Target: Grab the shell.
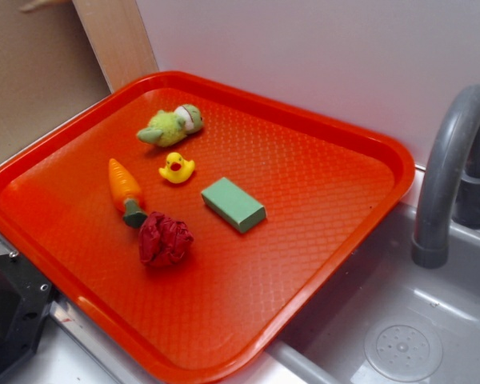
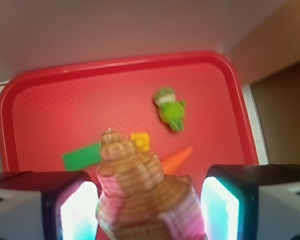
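From the wrist camera, the gripper (image 2: 149, 207) has the shell (image 2: 140, 192) sitting between its two fingers (image 2: 72, 212), high above the tray (image 2: 55, 75). The shell is tan with brown ribbing, its wide whorls low in the view and narrowing upward to a rounded tip. The pads press on it from either side.

Beyond the shell's tip lies the little yellow duck (image 2: 141, 141), with the green block (image 2: 81, 157) to its left and the orange carrot (image 2: 176, 159) to its right. Farther out and to the right is the green plush toy (image 2: 170, 109).

In the exterior view no gripper appears, and just the shell's tip shows at the top left edge. The tray (image 1: 336, 128) holds the plush toy (image 1: 170, 126), the duck (image 1: 177, 168), the carrot (image 1: 124, 190), the green block (image 1: 233, 204) and a crumpled red cloth (image 1: 164, 239) just beside the carrot's green end. A grey faucet (image 1: 448, 172) stands over a sink (image 1: 432, 320) beside the tray.
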Available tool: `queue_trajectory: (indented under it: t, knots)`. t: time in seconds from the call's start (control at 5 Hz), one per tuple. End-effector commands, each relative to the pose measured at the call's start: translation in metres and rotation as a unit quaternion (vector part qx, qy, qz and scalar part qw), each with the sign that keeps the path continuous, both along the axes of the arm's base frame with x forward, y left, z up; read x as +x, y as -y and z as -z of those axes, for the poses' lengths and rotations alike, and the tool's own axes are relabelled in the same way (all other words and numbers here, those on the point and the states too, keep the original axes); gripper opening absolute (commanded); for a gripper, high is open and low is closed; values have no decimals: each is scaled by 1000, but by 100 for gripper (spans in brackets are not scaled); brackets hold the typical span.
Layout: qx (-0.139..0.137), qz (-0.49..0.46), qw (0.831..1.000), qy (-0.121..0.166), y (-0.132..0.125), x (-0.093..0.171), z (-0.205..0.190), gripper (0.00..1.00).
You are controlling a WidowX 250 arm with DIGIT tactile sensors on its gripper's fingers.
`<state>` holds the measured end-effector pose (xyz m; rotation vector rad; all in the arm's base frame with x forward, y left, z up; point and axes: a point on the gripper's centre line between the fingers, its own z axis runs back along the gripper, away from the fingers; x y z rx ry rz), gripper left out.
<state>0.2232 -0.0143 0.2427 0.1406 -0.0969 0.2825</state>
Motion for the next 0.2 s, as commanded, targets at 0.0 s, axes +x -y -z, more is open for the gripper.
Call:
queue_trajectory:
  t: [0.0]
  knots:
    - [0,24,1000,12,-7,11,-23,0]
